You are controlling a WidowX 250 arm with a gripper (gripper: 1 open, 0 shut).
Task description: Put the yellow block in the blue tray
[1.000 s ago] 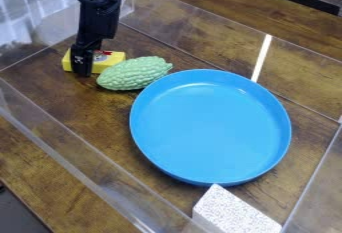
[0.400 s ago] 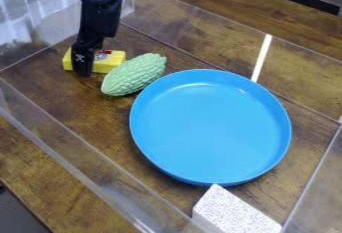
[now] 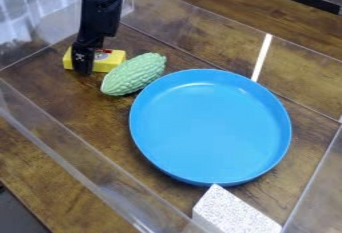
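Nearest, at about five o'clock on the desk [image 3: 80,147], a white speckled sponge-like block [image 3: 235,211] sits at the bottom edge, just beside the rim of the blue tray [image 3: 210,125]. The tray is round, shallow and empty, and fills the middle and right of the dark wooden surface. Beyond it, toward ten o'clock, a green bumpy lump [image 3: 132,73] lies tilted, close to the tray's rim but apart from it. Just past the lump, at roughly ten o'clock and near the far left corner, the yellow block [image 3: 96,58] rests on the wood, outside the tray and next to the lump. The black hand [image 3: 86,65] points almost straight down over the block's left part, its fingers close together. A clear wall [image 3: 54,152] borders the near left side.
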